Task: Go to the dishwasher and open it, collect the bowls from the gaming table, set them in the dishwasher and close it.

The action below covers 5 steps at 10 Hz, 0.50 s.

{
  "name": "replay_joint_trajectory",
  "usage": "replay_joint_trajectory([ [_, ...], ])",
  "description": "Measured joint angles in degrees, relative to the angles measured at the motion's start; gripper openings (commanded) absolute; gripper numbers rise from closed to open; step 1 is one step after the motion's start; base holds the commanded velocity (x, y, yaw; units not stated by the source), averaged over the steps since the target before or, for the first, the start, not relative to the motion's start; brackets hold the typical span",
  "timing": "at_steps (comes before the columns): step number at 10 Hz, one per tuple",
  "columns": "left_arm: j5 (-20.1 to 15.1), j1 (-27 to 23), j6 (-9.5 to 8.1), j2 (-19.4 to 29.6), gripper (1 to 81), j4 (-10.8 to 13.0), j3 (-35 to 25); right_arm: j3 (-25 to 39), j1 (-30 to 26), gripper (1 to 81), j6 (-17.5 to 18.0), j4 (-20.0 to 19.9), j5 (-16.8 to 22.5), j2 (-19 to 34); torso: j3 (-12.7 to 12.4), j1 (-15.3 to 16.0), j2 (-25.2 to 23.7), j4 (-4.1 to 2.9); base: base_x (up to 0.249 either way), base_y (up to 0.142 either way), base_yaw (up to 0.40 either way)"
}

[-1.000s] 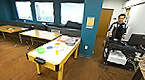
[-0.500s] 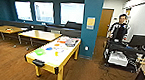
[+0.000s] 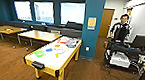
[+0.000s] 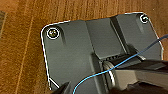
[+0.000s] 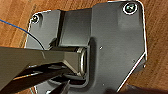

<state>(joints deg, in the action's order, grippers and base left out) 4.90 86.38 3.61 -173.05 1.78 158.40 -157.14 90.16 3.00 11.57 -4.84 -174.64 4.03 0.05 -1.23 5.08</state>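
The gaming table (image 3: pixel 67 59), white-topped with yellow edges and printed coloured circles, stands lengthwise ahead of me, left of centre in the head view. A lime-green bowl (image 3: pixel 39 53) sits on its near left part. Further along the top lies a small orange shape (image 3: pixel 57 45); I cannot tell whether it is the orange bowl or a printed circle. The dishwasher is out of view. Both wrist views look down on the robot's own dark plate over wooden floor.
A teal pillar (image 3: pixel 92 27) rises just right of the table's far end. Right of it a person (image 3: pixel 121 28) stands behind a cart of equipment (image 3: pixel 121 55), with cables on the floor (image 3: pixel 108 76). Wooden tables (image 3: pixel 40 35) stand at the left.
The whole head view has shifted slightly, so the camera has moved a little closer to the gaming table. Nothing on the table has moved.
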Motion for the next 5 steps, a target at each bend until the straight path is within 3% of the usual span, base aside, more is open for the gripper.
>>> replay_joint_trajectory([
  [5,0.00,0.02,0.02,-0.02,81.1,0.00,0.00,0.00,0.16,81.1,0.00,0.00,-0.04,-0.09,0.00,0.00,0.00,0.00,0.101,0.084,0.000],
])
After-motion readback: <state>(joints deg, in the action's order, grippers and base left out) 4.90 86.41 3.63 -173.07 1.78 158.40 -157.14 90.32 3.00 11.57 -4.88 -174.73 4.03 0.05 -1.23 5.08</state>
